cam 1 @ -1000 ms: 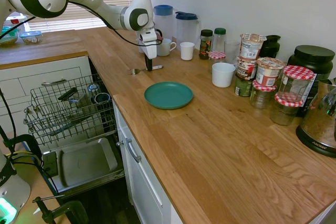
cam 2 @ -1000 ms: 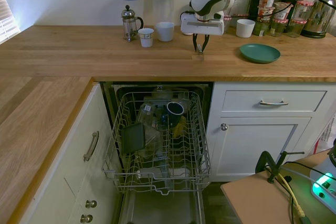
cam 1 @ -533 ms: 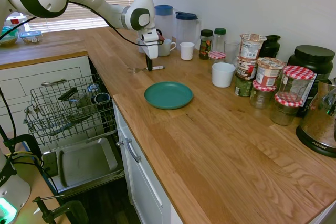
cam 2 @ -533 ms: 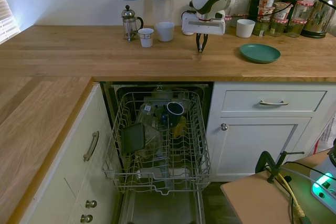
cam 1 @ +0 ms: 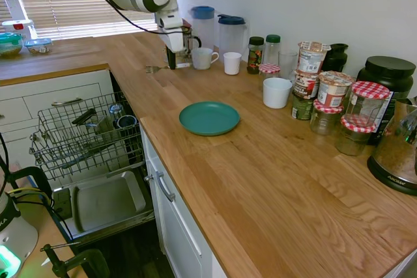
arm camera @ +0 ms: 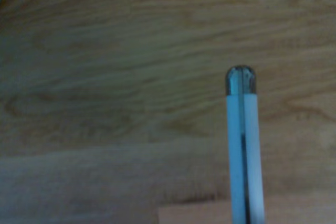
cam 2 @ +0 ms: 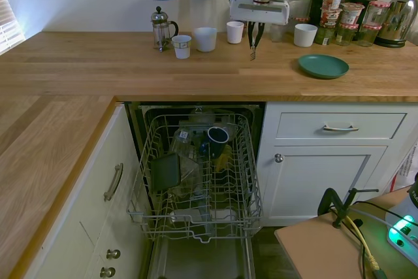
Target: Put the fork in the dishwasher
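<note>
My gripper [cam 1: 171, 63] [cam 2: 254, 38] is shut on the fork [cam 1: 155, 68] and holds it roughly level above the wooden counter [cam 1: 260, 180], near the back cups. Its silver tines point towards the counter's front edge. From the second exterior view the fork [cam 2: 252, 53] shows end-on below the fingers. Close up in the wrist view, the fork's white handle [arm camera: 243, 150] with its metal end cap stands over the wood. The dishwasher [cam 1: 85, 136] [cam 2: 202, 174] is open under the counter, its grey wire rack pulled out with cups and dishes in it, and its door panel [cam 1: 104, 203] is down.
A teal plate [cam 1: 209, 118] [cam 2: 322, 65] lies on the counter. White cups [cam 1: 232, 62], two pitchers [cam 1: 231, 34] and a French press [cam 2: 160, 29] stand along the wall. Jars [cam 1: 332, 96] and a kettle [cam 1: 397, 154] crowd the far end. White drawers [cam 2: 339, 125] flank the dishwasher.
The gripper closed on the fork and lifted it off the counter, carrying it up and slightly towards the counter's front edge, away from the teal plate.
</note>
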You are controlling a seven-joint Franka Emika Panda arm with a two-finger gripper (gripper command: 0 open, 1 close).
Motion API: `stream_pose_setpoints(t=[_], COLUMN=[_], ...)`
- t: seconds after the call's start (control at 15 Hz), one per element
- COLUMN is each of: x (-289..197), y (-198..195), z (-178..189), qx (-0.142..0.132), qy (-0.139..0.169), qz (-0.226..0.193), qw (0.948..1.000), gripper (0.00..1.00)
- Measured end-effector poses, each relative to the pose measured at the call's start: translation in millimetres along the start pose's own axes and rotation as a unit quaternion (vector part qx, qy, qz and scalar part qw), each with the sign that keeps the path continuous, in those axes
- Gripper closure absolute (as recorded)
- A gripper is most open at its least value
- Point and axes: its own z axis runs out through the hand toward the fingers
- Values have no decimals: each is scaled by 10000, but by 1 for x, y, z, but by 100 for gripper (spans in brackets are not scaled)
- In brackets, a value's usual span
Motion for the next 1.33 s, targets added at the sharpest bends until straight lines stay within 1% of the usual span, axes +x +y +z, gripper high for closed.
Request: stream_pose_setpoints(t=[0.2, 0.33, 0.47, 0.6, 0.73, 0.87, 1.0, 1.13, 1.33], x=[-64, -101, -137, -172, -197, -201, -218, -243, -274], y=[40, 69, 99, 131, 153, 154, 159, 167, 180], z=[-18, -14, 8, 38, 58, 58, 60, 69, 93], qx=[-65, -55, -47, -86, -43, -42, -46, -63, -106], qy=[-72, -191, -230, -229, -241, -210, -107, -36, -35], qz=[-260, -336, -368, -443, -460, -523, -567, -609, -612], qw=[9996, 9992, 9990, 9987, 9986, 9984, 9983, 9981, 9981], gripper=[100, 100, 100, 100, 100, 100, 100, 100, 100])
